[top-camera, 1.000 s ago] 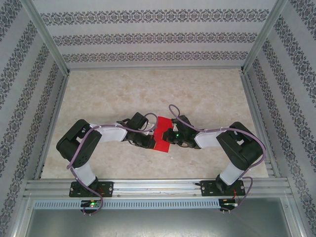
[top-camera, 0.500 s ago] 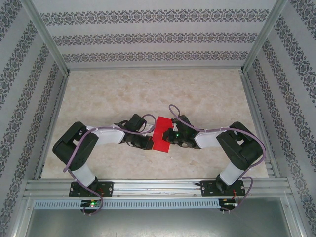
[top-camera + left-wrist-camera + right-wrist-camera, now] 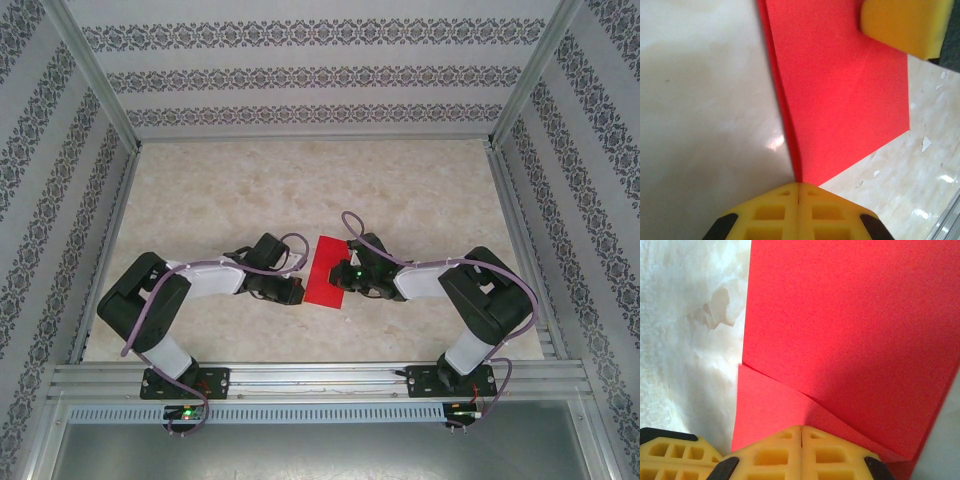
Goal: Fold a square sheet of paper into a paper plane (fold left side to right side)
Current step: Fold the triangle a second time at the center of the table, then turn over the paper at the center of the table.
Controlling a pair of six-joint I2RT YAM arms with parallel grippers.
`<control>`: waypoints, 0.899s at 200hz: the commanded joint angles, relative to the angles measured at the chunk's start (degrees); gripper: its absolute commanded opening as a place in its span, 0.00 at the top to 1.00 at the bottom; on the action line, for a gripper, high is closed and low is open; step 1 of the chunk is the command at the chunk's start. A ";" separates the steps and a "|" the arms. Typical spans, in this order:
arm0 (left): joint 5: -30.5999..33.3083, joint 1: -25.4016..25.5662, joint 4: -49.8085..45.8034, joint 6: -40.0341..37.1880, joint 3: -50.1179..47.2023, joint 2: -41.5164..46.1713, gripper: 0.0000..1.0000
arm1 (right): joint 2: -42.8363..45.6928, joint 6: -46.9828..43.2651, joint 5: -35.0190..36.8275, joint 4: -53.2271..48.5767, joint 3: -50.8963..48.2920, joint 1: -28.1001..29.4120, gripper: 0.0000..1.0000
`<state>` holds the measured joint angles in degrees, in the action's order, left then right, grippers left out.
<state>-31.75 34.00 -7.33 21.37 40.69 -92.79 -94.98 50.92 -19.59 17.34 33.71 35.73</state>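
Top external view: thin bright red folded sheet of paper point(image 3: 325, 272) lies flat on the beige marbled table point(image 3: 300, 190), just 6 o'clock of centre. Left gripper point(image 3: 297, 291), jaws pressed together, meets the sheet's 9 o'clock crease (lower end). Right gripper point(image 3: 340, 275), likewise closed, rests on its 3 o'clock side.

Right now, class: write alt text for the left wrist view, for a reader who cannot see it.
A folded red paper lies on a pale marbled table, its left edge running down to the shut yellow tips of the left gripper at bottom centre. A second yellow pad sits over the paper's top right.
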 commanded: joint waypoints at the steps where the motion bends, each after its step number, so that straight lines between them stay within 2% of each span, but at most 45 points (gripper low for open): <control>1: 2.72 -1.52 -5.91 -1.00 -1.67 2.07 0.94 | -0.76 -2.06 4.51 -11.63 -1.29 -1.03 1.00; 17: 1.89 -1.89 -5.13 -0.80 -1.49 3.96 0.89 | 1.81 -2.55 4.15 -12.02 -0.05 -1.08 1.00; 25: 1.87 -2.05 -4.61 -0.67 -1.43 5.02 0.87 | 3.39 -2.86 4.08 -12.30 0.56 -1.12 0.97; 74: 0.69 -2.62 1.86 0.34 -1.05 8.18 0.68 | 16.42 -4.06 6.17 -14.32 -0.13 -2.61 0.64; 120: -4.97 -2.62 7.94 0.81 1.72 4.62 0.60 | 31.89 -4.04 9.03 -16.37 -7.42 -5.95 0.37; 162: -7.55 -2.62 11.95 1.26 4.42 -0.93 0.57 | 43.09 -2.78 6.35 -18.22 -12.51 -8.54 0.22; 180: -8.79 -2.53 13.50 1.80 5.66 -3.29 0.57 | 46.46 -2.49 5.90 -19.68 -13.66 -9.00 0.19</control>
<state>-37.32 32.12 1.52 22.06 44.16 -93.43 -52.27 48.18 -12.86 0.10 21.63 27.44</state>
